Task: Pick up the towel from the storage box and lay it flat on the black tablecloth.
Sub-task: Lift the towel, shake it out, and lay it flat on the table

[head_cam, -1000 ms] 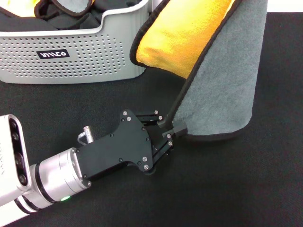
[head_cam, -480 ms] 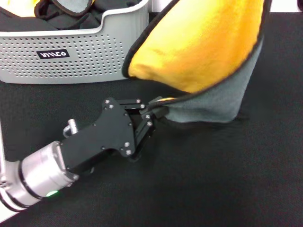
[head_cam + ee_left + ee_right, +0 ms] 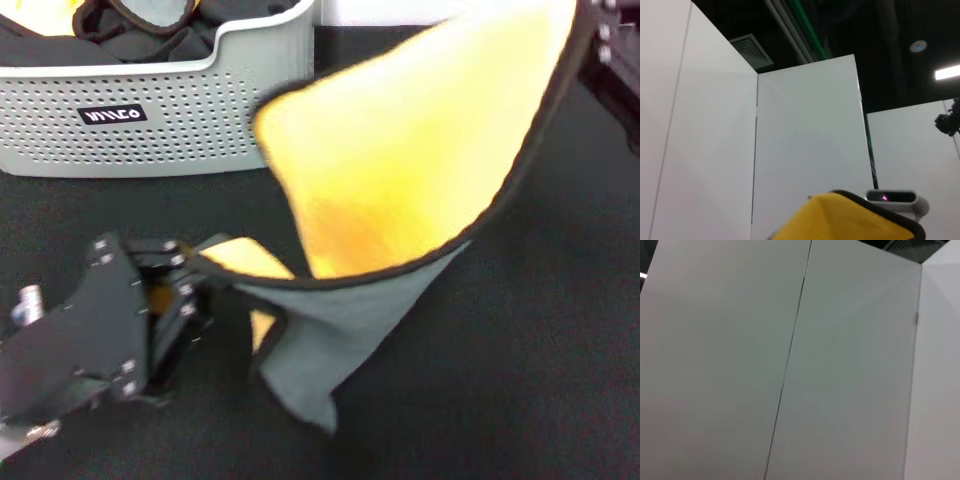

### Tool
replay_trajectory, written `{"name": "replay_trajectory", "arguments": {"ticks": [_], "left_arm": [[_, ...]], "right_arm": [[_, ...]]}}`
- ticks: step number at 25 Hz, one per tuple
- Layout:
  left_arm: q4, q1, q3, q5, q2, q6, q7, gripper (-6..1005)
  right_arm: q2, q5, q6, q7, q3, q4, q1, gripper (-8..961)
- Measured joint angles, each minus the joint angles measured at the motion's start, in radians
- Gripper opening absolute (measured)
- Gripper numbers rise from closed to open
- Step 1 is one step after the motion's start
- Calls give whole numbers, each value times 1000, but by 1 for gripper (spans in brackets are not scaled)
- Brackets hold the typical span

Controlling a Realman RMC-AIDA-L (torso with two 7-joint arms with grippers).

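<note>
Leftward went left hand, dragging towel.

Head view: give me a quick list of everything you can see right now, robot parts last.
towel: one, yellow-orange and grey with black edging, held up over the tablecloth, one corner at the left tool
box: one, light grey, far left, black label
cloths: several, dark, grey and yellow, bunched in the box
tablecloth: one, black, under everything
left tool: black, near left, shut on a towel corner
right tool: black, far right edge, by the towel's upper edge
</note>
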Motion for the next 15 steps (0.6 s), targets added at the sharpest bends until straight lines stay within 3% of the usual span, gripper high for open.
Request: {"name": "replay_trajectory", "arguments": {"ticks": [6,9,15], "left_arm": [[145,142,6,26,48,2,-21,9],[220,208,2,23,60,4,-17,9],[380,317,7,24,83,5,-32,10]], "right_arm": [[5,-30,5,52,-55,82,-129,5],[4,-54,37,59,-75,123,-222,5],[6,-68,145,75,-76,190,-323,5]]}}
